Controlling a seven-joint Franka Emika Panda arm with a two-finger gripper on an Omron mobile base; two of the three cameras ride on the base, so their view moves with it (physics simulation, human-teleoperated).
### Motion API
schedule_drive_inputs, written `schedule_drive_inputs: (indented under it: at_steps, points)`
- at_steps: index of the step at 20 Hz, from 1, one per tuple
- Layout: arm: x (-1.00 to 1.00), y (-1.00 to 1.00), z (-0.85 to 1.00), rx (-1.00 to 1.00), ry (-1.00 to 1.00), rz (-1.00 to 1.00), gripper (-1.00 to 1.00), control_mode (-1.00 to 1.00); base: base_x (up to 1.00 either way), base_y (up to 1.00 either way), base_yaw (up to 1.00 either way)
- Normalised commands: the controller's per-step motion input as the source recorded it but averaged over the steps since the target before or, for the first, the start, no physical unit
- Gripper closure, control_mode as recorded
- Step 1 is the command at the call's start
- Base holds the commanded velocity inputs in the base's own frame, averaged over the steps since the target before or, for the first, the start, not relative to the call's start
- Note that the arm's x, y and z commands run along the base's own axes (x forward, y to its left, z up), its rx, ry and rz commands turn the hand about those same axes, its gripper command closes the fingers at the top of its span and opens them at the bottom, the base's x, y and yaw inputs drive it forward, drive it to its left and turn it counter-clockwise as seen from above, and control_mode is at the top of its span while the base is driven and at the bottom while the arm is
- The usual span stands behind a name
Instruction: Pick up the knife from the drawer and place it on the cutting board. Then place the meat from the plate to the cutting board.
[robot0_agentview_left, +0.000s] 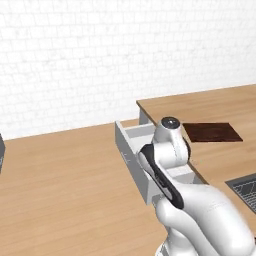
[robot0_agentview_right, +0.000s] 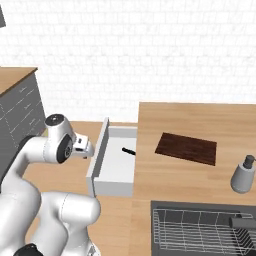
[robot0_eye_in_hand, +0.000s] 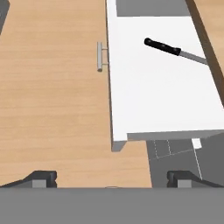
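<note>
Standing pulled out from the desk (robot0_agentview_right: 195, 120), the drawer (robot0_agentview_right: 116, 167) holds the knife (robot0_eye_in_hand: 168, 48) near its far right side, light, stiff and slippery along the blade, best pinched across the black handle by the released, empty claw (robot0_eye_in_hand: 111, 178).

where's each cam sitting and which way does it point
Left base view: behind the arm to its left, looking forward and down at the open drawer and the cutting board; the white arm rises lower right.
Right base view: behind to the right, facing the same counter, with the knife in the drawer; the arm rises lower left.
Hand view: on the hand, looking down into the drawer at the knife; the open gripper shows its tips at the bottom.
Shared: all three views show the drawer.
</note>
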Motion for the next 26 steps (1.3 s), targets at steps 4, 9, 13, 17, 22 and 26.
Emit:
schedule_drive_inputs:
  at_steps: [4, 9, 13, 17, 22, 26]
  points:
    - [0.93, 0.00, -0.09, 0.00, 0.11, 0.00, -1.00, -1.00, 0.00, 0.00, 0.00]
    - [0.40, 0.00, -0.21, 0.00, 0.26, 0.00, -1.00, -1.00, 0.00, 0.00, 0.00]
    - [0.12, 0.00, -0.68, -0.06, 0.24, 0.00, -1.00, -1.00, 0.00, 0.00, 0.00]
    - [0.03, 0.01, -0.82, -0.08, 0.15, 0.00, -1.00, -1.00, 0.00, 0.00, 0.00]
    - [0.01, 0.00, -0.59, -0.01, 0.03, 0.00, -1.00, -1.00, 0.00, 0.00, 0.00]
    - [0.00, 0.00, -0.37, 0.00, 0.00, 0.00, -1.00, -1.00, 0.00, 0.00, 0.00]
